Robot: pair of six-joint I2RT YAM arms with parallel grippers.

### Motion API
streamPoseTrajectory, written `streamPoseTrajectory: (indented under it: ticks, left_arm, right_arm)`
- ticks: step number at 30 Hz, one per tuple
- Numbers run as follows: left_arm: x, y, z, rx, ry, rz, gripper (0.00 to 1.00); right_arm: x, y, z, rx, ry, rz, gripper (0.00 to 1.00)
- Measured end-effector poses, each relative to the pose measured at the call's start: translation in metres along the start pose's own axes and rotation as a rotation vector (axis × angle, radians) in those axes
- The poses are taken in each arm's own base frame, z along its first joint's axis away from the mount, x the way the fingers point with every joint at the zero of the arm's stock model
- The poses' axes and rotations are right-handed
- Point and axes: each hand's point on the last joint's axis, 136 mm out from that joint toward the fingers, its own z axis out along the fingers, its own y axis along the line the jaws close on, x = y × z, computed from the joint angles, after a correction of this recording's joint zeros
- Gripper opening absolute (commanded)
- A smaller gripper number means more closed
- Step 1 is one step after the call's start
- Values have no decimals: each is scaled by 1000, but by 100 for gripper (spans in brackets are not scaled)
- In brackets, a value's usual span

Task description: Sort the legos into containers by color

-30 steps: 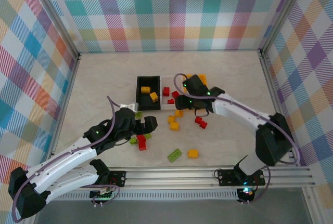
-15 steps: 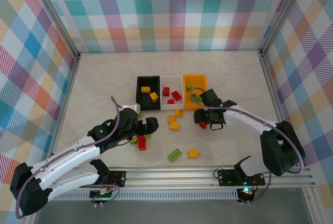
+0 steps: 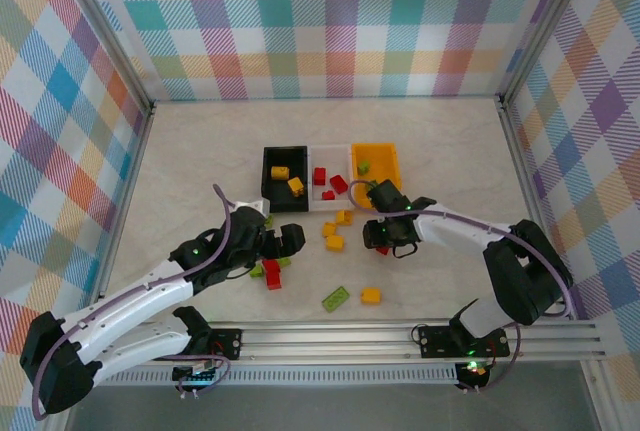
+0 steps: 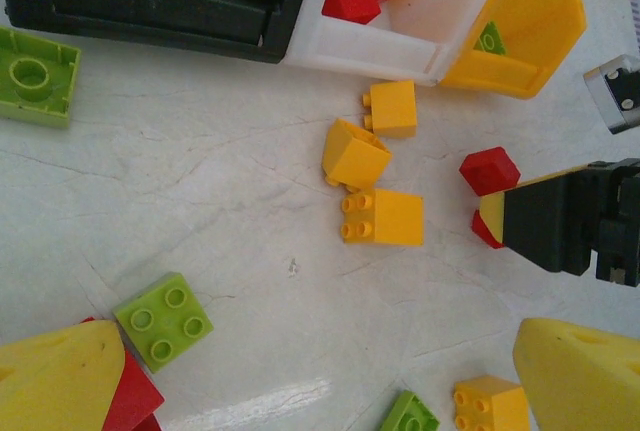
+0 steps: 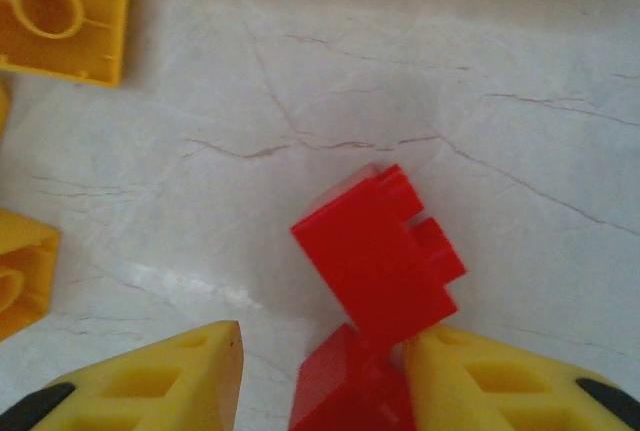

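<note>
Three containers stand in a row: the black bin [image 3: 268, 179] holds yellow legos, the white bin [image 3: 314, 192] red ones, and the orange bin [image 3: 385, 158] green ones. Yellow legos [image 3: 335, 242], green legos [image 3: 336, 298] and red ones [image 3: 272, 272] lie loose in front of them. My right gripper [image 5: 320, 391] is open low over the table, with one red lego [image 5: 345, 396] between its fingers, against the right finger [image 5: 500, 381]. A second red lego [image 5: 380, 261] lies just ahead. My left gripper [image 4: 320, 391] is wide open above bare table, with a green lego [image 4: 165, 319] beside its left finger [image 4: 60, 381].
The plaid walls and metal frame enclose the table; its front rail [image 3: 400, 336] runs along the near edge. The right arm's black body [image 4: 560, 226] reaches in beside two red legos [image 4: 490, 169]. A green lego [image 4: 30, 76] lies upside down by the black bin [image 4: 150, 1].
My right gripper left the white bin, swung right past the orange bin, then came down-left onto the red legos on the table. The left arm has barely moved.
</note>
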Motion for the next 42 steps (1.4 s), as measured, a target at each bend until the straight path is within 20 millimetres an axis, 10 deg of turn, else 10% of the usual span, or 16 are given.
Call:
streamPoseTrajectory:
  ticks: [19,27,35,42]
  left_arm:
    - [0,1,0,0,5,-4,100]
    - [4,4,1,-6,11,-6,100]
    - [6,7,1,-18,20,-6,100]
    - [12,25,-3,-94,35,-3,100]
  right_arm:
    - [8,21,-18,-31,0,-63,23]
    - [-102,92,-72,-173,-221,-92,25]
    - [-180,109,-25,-87,-239,-91,26]
    - [-204,100,-2,-13,-228,-83,47]
